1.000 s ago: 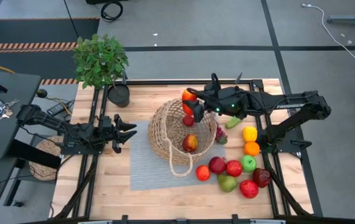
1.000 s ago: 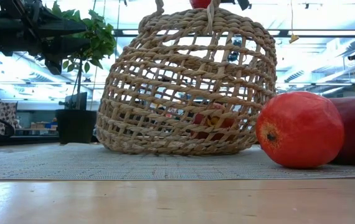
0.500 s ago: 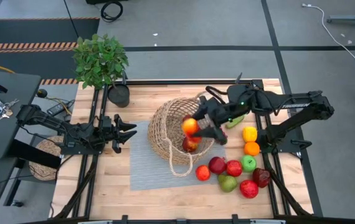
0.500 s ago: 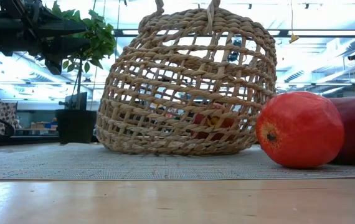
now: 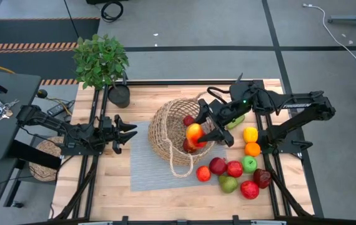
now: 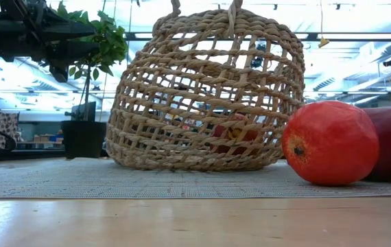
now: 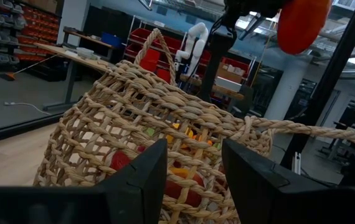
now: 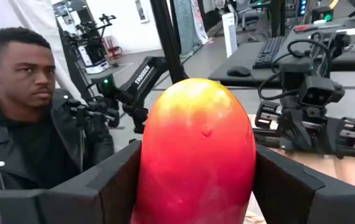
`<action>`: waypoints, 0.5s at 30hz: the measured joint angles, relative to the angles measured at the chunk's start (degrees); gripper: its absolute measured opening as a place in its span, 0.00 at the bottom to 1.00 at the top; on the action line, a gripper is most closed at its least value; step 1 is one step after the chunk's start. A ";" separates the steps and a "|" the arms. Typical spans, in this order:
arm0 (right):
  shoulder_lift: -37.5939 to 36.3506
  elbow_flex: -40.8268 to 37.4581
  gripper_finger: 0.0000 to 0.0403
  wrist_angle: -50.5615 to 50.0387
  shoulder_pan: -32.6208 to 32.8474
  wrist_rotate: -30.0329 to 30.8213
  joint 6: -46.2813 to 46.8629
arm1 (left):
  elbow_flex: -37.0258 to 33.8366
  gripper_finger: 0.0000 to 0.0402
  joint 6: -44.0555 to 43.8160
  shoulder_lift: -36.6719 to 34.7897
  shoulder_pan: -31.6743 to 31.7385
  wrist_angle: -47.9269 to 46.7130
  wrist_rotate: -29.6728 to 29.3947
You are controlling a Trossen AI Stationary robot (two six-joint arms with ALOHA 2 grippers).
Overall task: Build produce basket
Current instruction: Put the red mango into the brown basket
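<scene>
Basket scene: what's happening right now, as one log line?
right gripper: shut on red-yellow fruit, above basket | left gripper: open, waiting left of basket | loose produce: on table right of basket

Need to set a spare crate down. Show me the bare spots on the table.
Free: bare wood along the near edge below the grey mat, and the mat strip between the left gripper and the basket. Crowded: loose produce right of the basket, under the right gripper holding a fruit.

A pale wooden worktop (image 5: 97, 187) carries a grey mat (image 5: 147, 172) with the wicker basket (image 5: 165, 134) on it, loose fruit (image 5: 234, 170) beside, and a potted plant (image 5: 103, 62) at one corner.
</scene>
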 joint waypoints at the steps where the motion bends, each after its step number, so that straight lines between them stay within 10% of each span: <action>1: 0.27 0.02 0.68 -0.09 0.02 1.52 -1.27 | 0.00 0.40 0.01 0.02 0.01 0.00 0.00; 15: 11.27 0.02 0.68 -3.42 -0.08 25.80 -5.27 | 0.00 0.40 0.01 0.01 0.00 0.00 0.00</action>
